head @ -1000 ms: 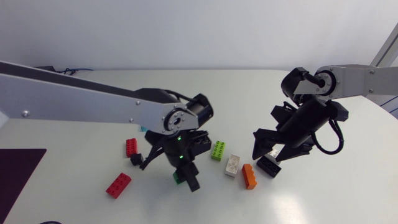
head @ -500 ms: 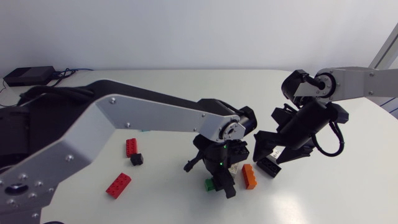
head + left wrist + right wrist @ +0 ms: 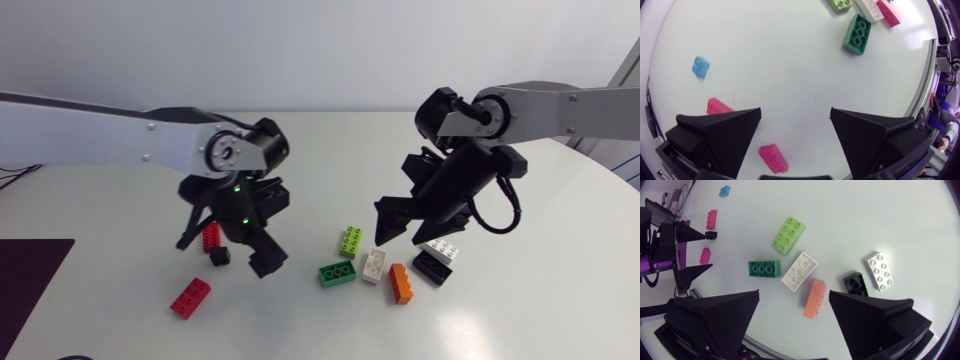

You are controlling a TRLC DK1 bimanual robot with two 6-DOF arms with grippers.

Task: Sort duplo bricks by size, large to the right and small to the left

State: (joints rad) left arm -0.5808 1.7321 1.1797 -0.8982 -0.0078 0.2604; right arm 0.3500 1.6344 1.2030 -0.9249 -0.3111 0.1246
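White surface [image 3: 500, 330], and the left gripper [image 3: 795, 110] has swung back left, wide open and empty, leaving the green brick [image 3: 337, 273] sorted beside the large bricks at right, where the right gripper [image 3: 794, 294] hovers open, holding nothing.

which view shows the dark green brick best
The right wrist view: the dark green brick lies whole and near, hollow underside plain. The left wrist view shows it farther off, the head view small but unhidden.
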